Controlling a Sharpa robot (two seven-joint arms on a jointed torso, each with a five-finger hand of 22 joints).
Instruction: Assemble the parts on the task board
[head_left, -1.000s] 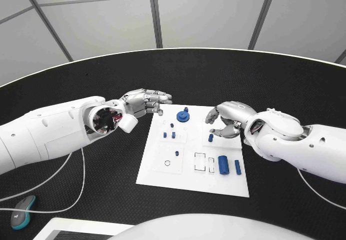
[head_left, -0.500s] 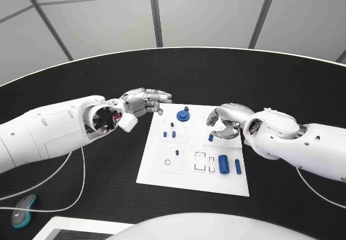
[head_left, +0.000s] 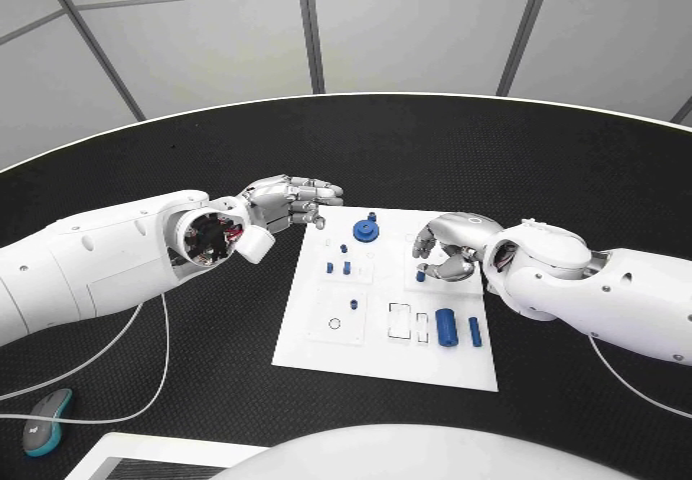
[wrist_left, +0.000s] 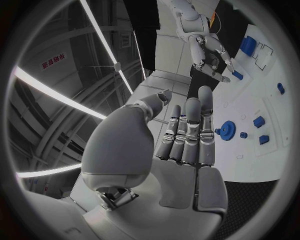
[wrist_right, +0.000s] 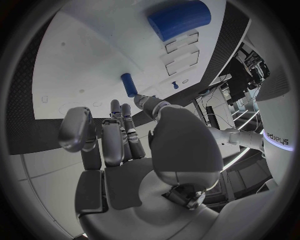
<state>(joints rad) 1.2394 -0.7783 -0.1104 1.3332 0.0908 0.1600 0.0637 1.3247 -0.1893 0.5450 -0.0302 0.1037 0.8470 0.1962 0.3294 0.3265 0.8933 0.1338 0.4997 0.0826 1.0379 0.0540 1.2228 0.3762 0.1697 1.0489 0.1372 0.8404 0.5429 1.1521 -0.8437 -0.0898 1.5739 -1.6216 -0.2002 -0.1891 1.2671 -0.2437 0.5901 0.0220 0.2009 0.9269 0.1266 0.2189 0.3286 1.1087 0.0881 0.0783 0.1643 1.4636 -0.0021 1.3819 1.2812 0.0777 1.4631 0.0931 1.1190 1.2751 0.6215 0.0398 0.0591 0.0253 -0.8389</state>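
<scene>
**Inspector:** Report the task board (head_left: 378, 355).

**Assistant:** The white board lies flat on the black table (head_left: 433, 150), between the two hands. A blue gear (head_left: 366, 231) stands near the board's far edge. Just nearer than the gear sit two small blue pegs (head_left: 339, 267) side by side. A single small blue peg (head_left: 356, 303) stands near the board's middle. At the board's right side, close to its near end, a large blue cylinder (head_left: 447, 328) lies beside a thinner blue bar (head_left: 476, 333), with pale rectangular slots (head_left: 400, 323) just left of the cylinder.

**Inspector:** The right hand?

**Assistant:** The right hand (head_left: 449, 247) hangs over the board's right edge, fingers curled downward. A short blue peg (wrist_right: 129, 84) stands on the board below the fingertips (wrist_right: 117, 108). They do not grip it, but I cannot tell whether they touch it.

**Inspector:** The left hand?

**Assistant:** The left hand (head_left: 293, 204) hovers just beyond the board's far left corner, apart from the board. Its fingers (wrist_left: 191, 131) are extended side by side and hold nothing.

**Inspector:** Anything off the board?

**Assistant:** A white cable (head_left: 153, 355) trails over the table left of the board.
</scene>
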